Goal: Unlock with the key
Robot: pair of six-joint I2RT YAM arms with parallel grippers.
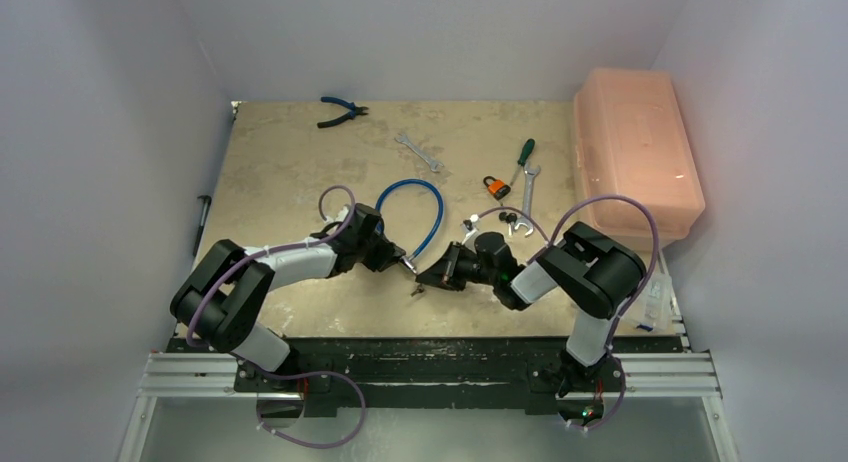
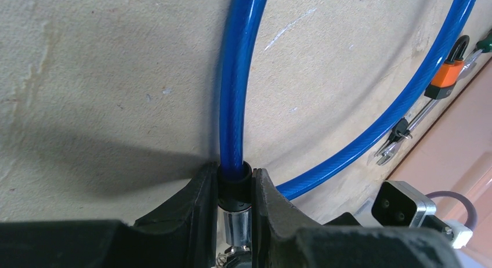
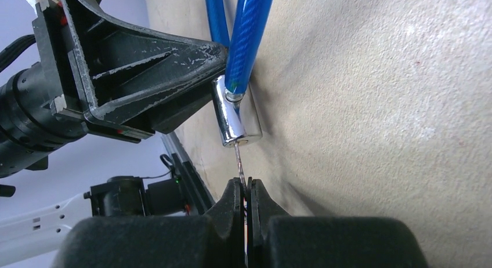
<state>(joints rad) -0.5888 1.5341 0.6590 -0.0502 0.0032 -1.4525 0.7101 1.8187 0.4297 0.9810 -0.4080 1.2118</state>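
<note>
The desk (image 1: 300, 172) carried a pink box (image 1: 635, 147) well off to the outer side of the right tool (image 3: 246, 189), and the loop of the blue cable lock (image 1: 438, 210) curved away beyond both tools. The left tool (image 2: 235, 181) was closed narrowly on the cable's chrome lock cylinder (image 3: 235, 117), holding it directly in front of the right tool's fingertips. The right tool was pinched fully together on the key (image 3: 239, 160), whose thin blade ran straight from between its fingers to the cylinder's end face and met it.
</note>
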